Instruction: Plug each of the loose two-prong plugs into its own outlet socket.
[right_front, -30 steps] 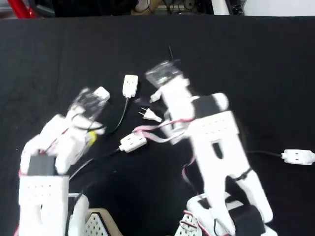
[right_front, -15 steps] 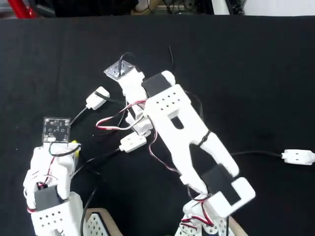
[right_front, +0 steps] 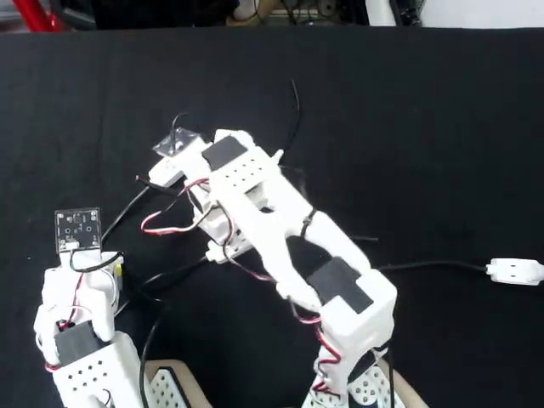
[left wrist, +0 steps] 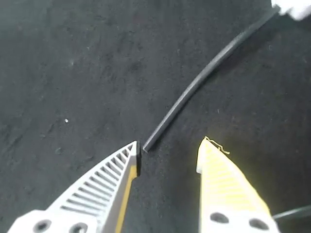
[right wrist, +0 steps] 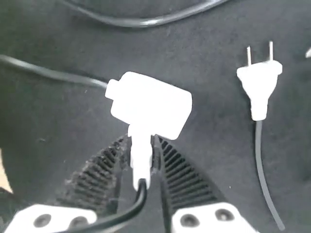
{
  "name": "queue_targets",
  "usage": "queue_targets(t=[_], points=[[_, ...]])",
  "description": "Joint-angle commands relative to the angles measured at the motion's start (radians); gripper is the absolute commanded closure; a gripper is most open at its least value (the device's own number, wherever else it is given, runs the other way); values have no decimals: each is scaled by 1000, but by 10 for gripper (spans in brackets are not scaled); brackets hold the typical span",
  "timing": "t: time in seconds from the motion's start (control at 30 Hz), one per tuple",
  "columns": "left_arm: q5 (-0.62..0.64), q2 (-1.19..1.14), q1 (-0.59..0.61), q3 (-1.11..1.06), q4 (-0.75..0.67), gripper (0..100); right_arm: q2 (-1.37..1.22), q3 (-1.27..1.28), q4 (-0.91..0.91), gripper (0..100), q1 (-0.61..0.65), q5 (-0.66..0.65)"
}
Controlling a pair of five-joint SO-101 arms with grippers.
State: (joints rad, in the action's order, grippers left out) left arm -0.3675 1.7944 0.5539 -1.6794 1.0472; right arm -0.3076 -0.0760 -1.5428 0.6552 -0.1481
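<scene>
Clamping a plug [right wrist: 140,162] against a socket [right wrist: 150,107], right pincer [right wrist: 143,143] sits mid-table; left pincer [left wrist: 167,154] gapes over open cloth [left wrist: 73,73].

Matt black cloth table [right_front: 425,127]; smooth white plastic plug [right wrist: 141,155] and outlet socket [right wrist: 150,104]; ribbed plastic fingers [left wrist: 104,187]

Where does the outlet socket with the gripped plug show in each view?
High view: outlet socket at the right arm's tip, left of centre.
Right wrist view: mid-picture, past the right gripper shut on the plug.
Left wrist view: a white edge past the cable may be it; cannot tell.
Shared landmark: the black lead leaving the socket.
</scene>
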Motion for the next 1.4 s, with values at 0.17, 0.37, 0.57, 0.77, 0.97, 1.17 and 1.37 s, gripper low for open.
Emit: queue_targets(t=[0.17, 0.37, 0.57, 0.77, 0.97, 1.17, 1.37], points=[[6, 3, 12, -22, -35, 795, 5, 2, 68, 987, -72, 28], [6, 3, 12, -22, -37, 795, 47, 105, 135, 987, -94, 78], [6, 3, 12, -22, -38, 795, 104, 226, 193, 987, -97, 129], [6, 3, 12, -22, -38, 795, 96, 314, 282, 987, -91, 147], [6, 3, 12, -22, -41, 795, 38, 366, 365, 987, -40, 170], [6, 3, 5, -22, -41, 795, 33, 395, 364, 987, -60, 170], [6, 3, 5, -22, -41, 795, 33, 487, 387, 987, -63, 135]])
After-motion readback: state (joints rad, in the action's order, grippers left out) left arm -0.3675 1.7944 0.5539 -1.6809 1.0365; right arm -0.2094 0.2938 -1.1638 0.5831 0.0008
